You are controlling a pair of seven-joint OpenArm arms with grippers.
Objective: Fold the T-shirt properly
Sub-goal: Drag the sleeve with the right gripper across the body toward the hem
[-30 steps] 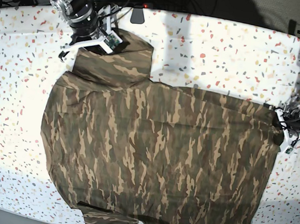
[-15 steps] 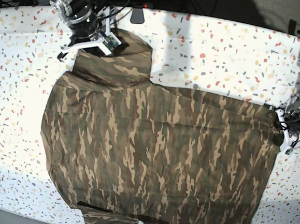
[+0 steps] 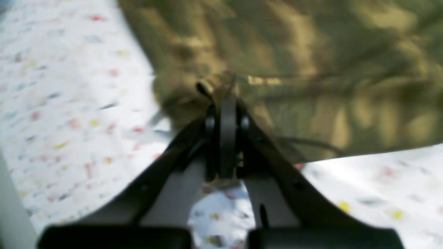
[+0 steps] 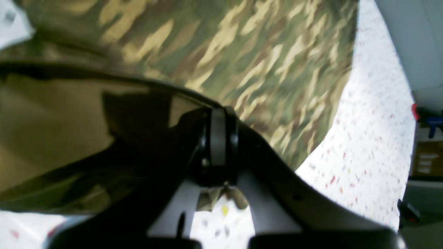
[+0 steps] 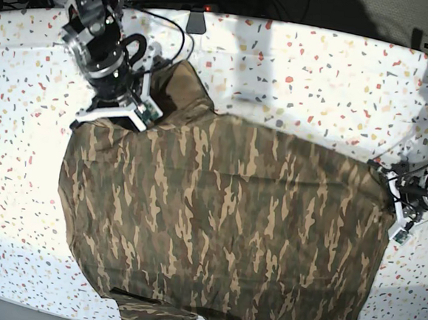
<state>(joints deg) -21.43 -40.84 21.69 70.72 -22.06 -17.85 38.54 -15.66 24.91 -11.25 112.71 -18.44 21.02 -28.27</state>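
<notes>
Your right gripper is clamped on the far-left sleeve of the T-shirt, and your left gripper pinches its right hem edge. The camouflage cloth, olive, brown and tan, lies spread flat across the speckled table, slightly wrinkled.

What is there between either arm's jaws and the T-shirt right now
Nothing visible. The left gripper is shut on the T-shirt at one edge, and the right gripper is shut on a raised part of the cloth.
</notes>
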